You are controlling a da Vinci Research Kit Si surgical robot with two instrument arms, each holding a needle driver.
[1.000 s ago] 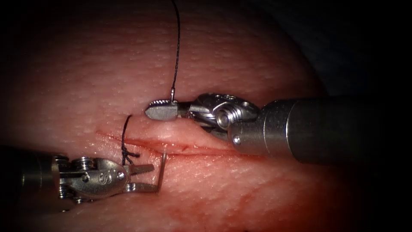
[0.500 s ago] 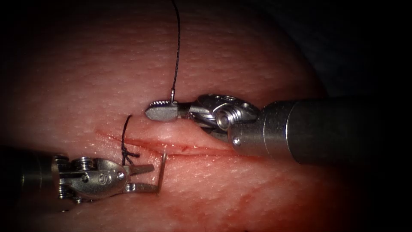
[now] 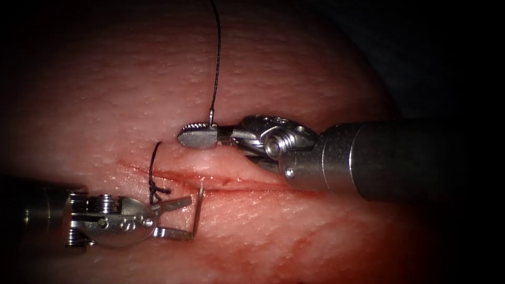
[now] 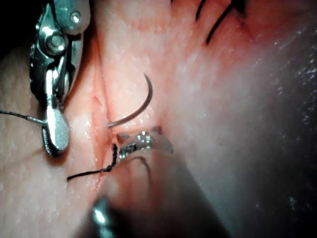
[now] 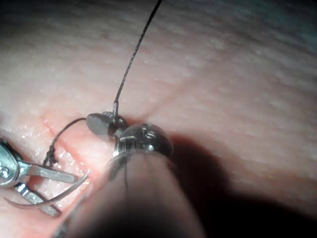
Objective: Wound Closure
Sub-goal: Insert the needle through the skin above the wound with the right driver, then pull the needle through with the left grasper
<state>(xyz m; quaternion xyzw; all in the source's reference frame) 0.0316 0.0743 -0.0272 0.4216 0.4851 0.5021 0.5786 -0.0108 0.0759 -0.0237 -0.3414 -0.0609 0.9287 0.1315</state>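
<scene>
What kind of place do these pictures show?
Most likely a surgical training bench. Two wristed tools work over tissue with a cut: the right tool holds the needle at its thread end, the left tool stands open at its emerging tip, beside an earlier knotted stitch.

Endoscope view's lit mid-frame and fades to black at the edges, glare pops off the right tool (image 3: 197,135), and both wrist views have a blurry shaft up close.

Darkness (image 3: 463,42) rings one bright, lit centre.
</scene>
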